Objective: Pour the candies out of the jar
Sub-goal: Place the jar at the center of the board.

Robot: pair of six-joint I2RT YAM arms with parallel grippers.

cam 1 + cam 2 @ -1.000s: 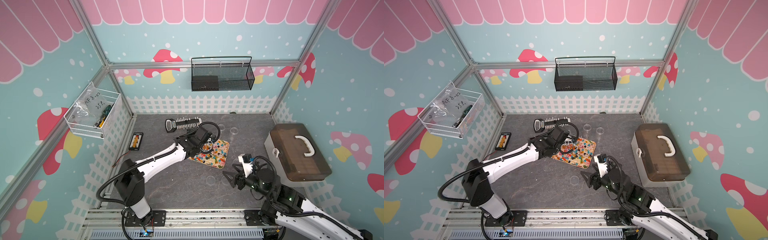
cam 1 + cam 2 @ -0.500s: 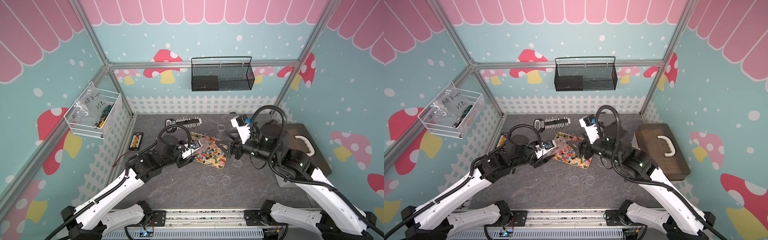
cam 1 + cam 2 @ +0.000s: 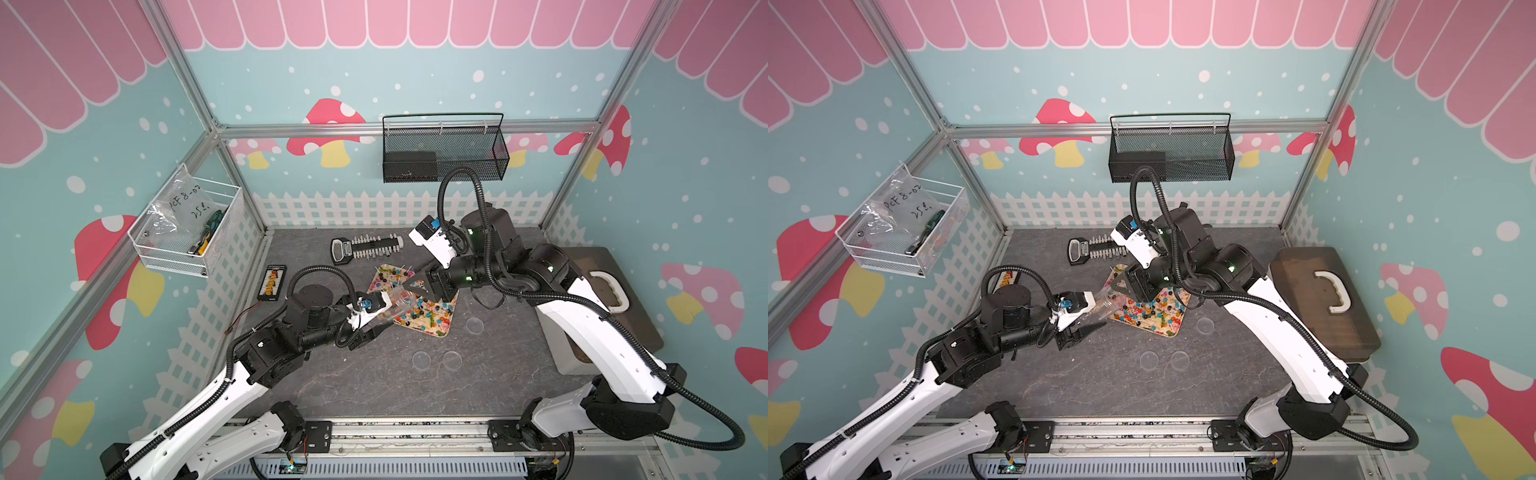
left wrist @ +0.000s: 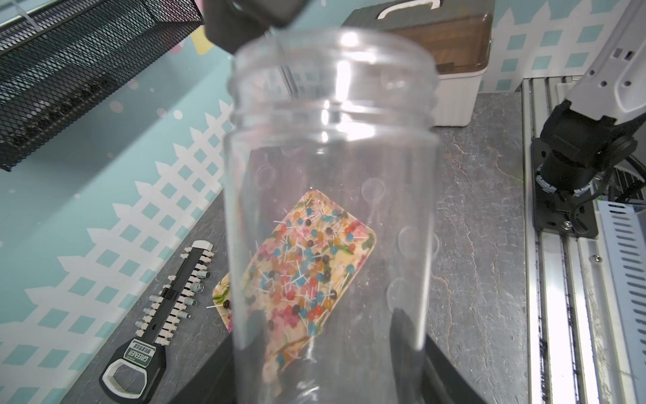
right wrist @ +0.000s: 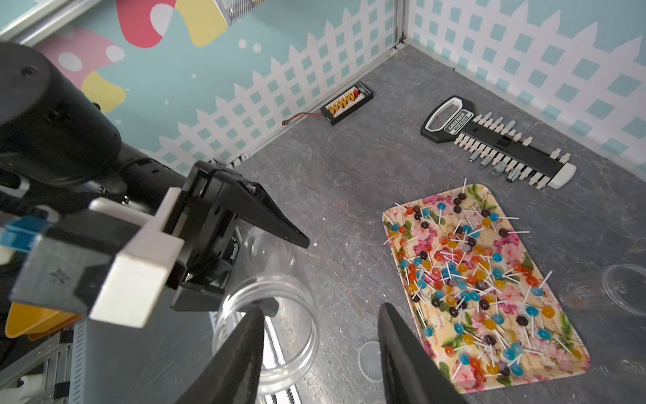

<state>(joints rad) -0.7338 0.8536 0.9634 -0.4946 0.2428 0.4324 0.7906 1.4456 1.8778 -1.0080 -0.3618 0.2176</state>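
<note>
The jar [image 3: 401, 301] [image 3: 1108, 301] is clear and looks empty. It lies tilted in my left gripper [image 3: 386, 312] [image 3: 1096, 313], which is shut on its lower body, with the mouth toward the tray. The candies [image 3: 419, 311] [image 3: 1150, 311] [image 5: 472, 280] lie spread over the floral tray [image 3: 440, 332] [image 5: 388, 224]. In the left wrist view the jar [image 4: 332, 175] fills the frame and the candies [image 4: 304, 273] show through it. My right gripper [image 3: 419, 291] [image 5: 321, 309] hangs open above the tray's near-left edge, beside the jar mouth [image 5: 272, 314], holding nothing.
A black socket holder [image 3: 365, 249] lies behind the tray and a small connector board [image 3: 272, 282] lies by the left fence. Right of the tray stands a brown-lidded box [image 3: 602, 291]. Clear round lids [image 3: 424, 359] [image 3: 473, 324] lie on the floor. Wire baskets hang on the back and left walls.
My right arm has swung up from the front of the floor to above the tray. The left gripper has drawn back from over the tray, with the jar in it.
</note>
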